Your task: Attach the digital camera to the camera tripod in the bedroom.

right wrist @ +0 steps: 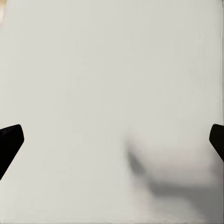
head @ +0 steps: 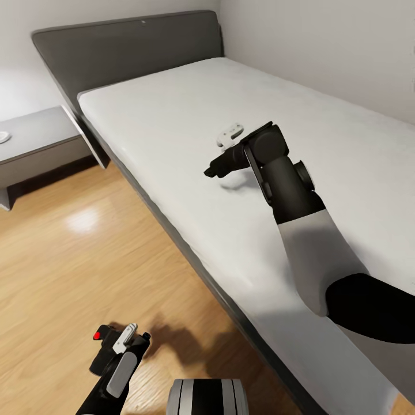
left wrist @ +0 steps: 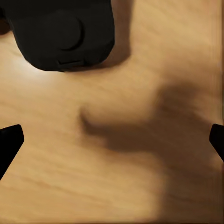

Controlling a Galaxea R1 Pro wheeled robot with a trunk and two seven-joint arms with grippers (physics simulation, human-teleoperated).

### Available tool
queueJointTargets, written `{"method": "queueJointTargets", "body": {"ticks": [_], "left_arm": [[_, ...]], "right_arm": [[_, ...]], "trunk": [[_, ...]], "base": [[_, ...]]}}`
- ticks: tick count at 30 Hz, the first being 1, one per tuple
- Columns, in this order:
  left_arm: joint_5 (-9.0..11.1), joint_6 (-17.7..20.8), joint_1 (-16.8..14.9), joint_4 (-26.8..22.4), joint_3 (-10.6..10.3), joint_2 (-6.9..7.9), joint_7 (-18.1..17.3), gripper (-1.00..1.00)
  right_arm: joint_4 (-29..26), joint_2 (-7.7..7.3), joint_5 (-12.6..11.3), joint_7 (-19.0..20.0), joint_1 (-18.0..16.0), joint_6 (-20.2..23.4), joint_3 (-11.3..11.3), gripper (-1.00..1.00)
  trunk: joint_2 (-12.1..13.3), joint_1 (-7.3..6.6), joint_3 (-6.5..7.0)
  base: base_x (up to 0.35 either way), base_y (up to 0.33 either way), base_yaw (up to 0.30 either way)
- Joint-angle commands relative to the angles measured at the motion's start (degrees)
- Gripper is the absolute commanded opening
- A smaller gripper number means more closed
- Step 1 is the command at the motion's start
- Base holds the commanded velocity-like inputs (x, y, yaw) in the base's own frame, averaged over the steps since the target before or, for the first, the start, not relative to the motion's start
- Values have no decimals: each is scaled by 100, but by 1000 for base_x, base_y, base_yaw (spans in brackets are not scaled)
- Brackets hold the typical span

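The digital camera (left wrist: 60, 32), a boxy black body, lies on the light wood floor (left wrist: 130, 186) of the bedroom. In the head view its red button (head: 100, 333) peeks out beside my left wrist. My left gripper (left wrist: 112, 140) hangs open just above the floor, with the camera a little beyond its fingertips and apart from them. My right gripper (head: 214, 168) is stretched out low over the white mattress (head: 173, 115); it is open with nothing between its fingers (right wrist: 9, 142). The camera tripod is out of view.
The grey bed frame (head: 190, 256) runs diagonally from the headboard (head: 127, 46) down to the lower right. A low grey nightstand (head: 34, 144) stands at the left by the wall, with a small white item (head: 3, 136) on it. Open wood floor (head: 75, 242) lies between them.
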Motion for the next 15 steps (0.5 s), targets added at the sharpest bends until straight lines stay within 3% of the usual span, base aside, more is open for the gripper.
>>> {"method": "queueJointTargets", "body": {"ticks": [1, 15], "left_arm": [[34, 30, 0, -16, 19, -5, 19, 100], [41, 25, 1, -11, 26, -5, 23, 100]], "right_arm": [[-4, 2, 60, 53, -4, 13, 2, 100], [-6, -5, 60, 52, -4, 13, -2, 100]], "trunk": [[-2, -1, -4], [-2, -1, -4]], "base": [[0, 0, -77], [0, 0, -23]]}}
